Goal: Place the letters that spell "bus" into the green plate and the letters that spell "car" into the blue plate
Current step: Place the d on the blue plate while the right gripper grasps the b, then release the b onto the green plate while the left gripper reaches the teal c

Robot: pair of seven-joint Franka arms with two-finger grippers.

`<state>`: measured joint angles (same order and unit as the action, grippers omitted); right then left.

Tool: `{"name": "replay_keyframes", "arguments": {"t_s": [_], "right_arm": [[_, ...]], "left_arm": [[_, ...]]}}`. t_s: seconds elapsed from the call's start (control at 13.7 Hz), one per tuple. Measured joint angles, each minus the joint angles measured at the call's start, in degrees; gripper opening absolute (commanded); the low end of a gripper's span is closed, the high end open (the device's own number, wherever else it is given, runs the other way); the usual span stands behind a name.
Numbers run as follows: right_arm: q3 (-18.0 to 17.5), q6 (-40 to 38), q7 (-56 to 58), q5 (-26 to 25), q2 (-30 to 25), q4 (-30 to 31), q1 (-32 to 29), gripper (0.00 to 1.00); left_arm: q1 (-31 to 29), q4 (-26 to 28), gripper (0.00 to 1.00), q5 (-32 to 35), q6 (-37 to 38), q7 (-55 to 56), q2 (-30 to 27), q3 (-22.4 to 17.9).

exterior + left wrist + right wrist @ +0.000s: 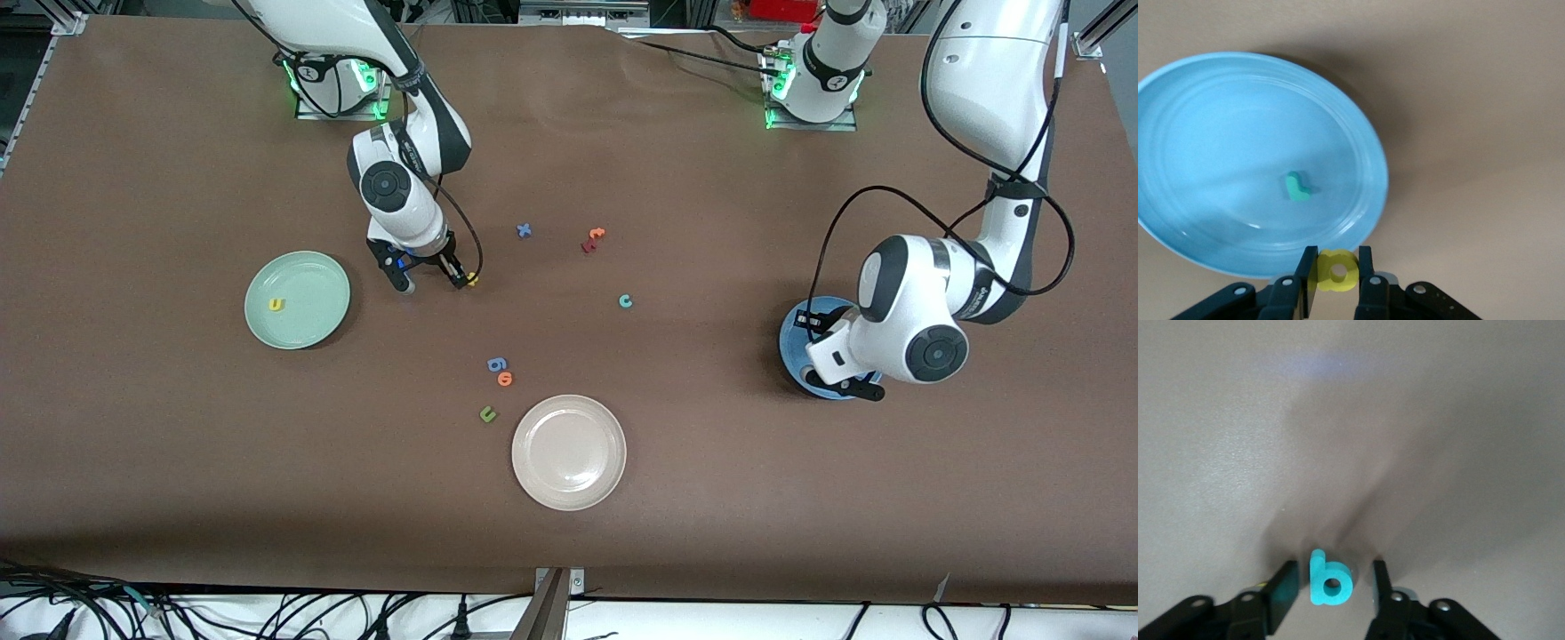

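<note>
only the left wrist view shows the left gripper (1337, 270) pinching a yellow "a" (1336, 271) over the blue plate (1218, 107), where a teal "r" (1297, 187) lies. only the right wrist view shows a teal "b" (1329, 579) on the table between the right gripper (1335, 587)'s parted fingers, gaps on both sides, not gripped. from the front: three plates, with the green plate (298, 300) holding one yellow "u" (277, 304) beside that gripper, and a beige plate (569, 452). a teal "c" (626, 301) lies between the green and blue plates. no readable labels.
</note>
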<state>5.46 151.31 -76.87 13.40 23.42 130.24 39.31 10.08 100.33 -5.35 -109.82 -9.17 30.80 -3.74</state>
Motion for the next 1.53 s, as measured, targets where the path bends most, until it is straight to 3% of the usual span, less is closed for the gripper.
{"name": "replay_keyframes", "arguments": {"t_s": [0.15, 0.58, 0.66, 0.73, 1.09, 1.31, 1.53], "right_arm": [[0.01, -0.36, 0.0, 0.0, -0.6, 0.07, 0.0, 0.04], [0.14, -0.81, 0.44, 0.0, -0.54, -0.21, 0.02, 0.04], [0.79, -2.75, 1.24, -0.01, -0.8, -0.99, 0.04, 0.04], [2.05, -6.25, 2.74, -0.01, -1.33, -2.37, 0.05, 0.04], [13.9, -27.72, 19.56, -0.01, -5.64, -9.7, -0.08, 0.04], [21.57, -31.84, 33.65, -0.01, -6.12, -9.62, -0.23, 0.04], [26.12, -32.45, 44.39, -0.01, -5.29, -8.72, -0.59, 0.04]], "left_arm": [[-0.7, 7.36, 0.13, 0.0, -7.08, -1.21, -3.53, 0.0], [-0.84, 20.46, 0.14, 0.0, -21.86, -1.48, -7.94, 0.24], [-0.84, 21.6, 0.36, 0.0, -23.87, -1.48, -8.05, 0.24], [-0.85, 22.53, 0.99, 0.0, -25.67, -1.52, -8.09, 0.24], [-1.12, 23.19, 1.0, 0.0, -27.06, -3.78, -8.98, 0.23], [-1.08, 22.87, 1.0, 0.0, -26.96, -3.17, -10.06, 1.3], [-0.93, 21.84, 1.0, 0.0, -26.94, 4.34, -10.31, 6.54]]}}
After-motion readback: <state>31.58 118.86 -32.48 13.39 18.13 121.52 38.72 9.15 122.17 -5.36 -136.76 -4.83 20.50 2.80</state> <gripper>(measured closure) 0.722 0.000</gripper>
